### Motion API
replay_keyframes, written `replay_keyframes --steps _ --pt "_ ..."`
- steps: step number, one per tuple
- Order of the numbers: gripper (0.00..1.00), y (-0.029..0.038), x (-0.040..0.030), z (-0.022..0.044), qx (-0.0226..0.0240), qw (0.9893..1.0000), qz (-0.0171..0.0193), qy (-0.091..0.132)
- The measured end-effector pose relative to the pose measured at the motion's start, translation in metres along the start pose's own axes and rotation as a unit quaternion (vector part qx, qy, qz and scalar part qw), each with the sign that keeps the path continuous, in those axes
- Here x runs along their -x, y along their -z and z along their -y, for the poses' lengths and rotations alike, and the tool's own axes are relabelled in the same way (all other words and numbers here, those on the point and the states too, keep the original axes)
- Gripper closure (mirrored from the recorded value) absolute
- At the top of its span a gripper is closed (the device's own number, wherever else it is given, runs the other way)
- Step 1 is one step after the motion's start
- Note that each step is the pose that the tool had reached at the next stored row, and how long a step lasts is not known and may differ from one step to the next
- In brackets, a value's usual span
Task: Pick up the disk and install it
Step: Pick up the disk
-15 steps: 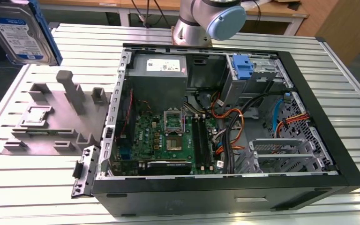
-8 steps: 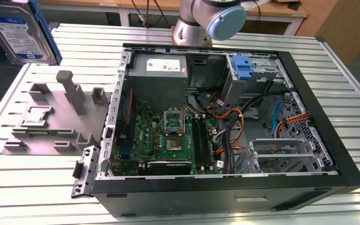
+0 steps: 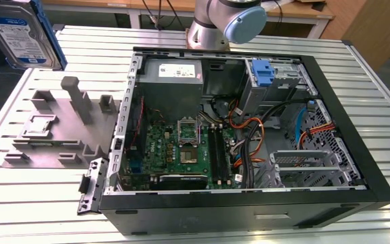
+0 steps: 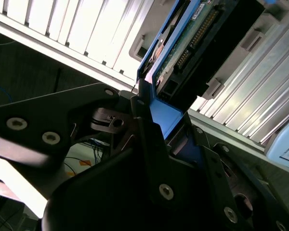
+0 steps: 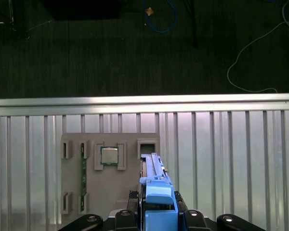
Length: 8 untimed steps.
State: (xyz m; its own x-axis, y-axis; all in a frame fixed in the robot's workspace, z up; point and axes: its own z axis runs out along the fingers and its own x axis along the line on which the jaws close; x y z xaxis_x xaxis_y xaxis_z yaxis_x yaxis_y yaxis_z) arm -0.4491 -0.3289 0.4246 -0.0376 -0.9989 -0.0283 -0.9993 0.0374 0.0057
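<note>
exterior: bright, even overhead light; table (image 3: 39, 213) slats have sheen, no hard glare
case (image 3: 249, 216): interior dimmer, soft shadows under the walls
disk (image 3: 19, 33): near the lens in exterior view, slightly soft
second wrist view: gripper (image 4: 156, 113) near black, underexposed; slats behind it blown out; close parts probably out of focus
first wrist view: table evenly lit, sharp; floor (image 5: 135, 48) beyond is dark

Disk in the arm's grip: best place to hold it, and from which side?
Take the disk by the end of its blue carrier frame, pinching across its thin dimension, as the end effector does here. It is a flat slab with parallel faces, so the grip should seat squarely. Coming from that end probably leaves the connector edge free.
</note>
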Motion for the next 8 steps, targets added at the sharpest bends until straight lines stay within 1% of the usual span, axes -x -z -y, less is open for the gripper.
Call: replay_keyframes --steps 8 --pt "0.63 0.0033 0.0001 0.0 0.0 1.0 0.0 0.0"
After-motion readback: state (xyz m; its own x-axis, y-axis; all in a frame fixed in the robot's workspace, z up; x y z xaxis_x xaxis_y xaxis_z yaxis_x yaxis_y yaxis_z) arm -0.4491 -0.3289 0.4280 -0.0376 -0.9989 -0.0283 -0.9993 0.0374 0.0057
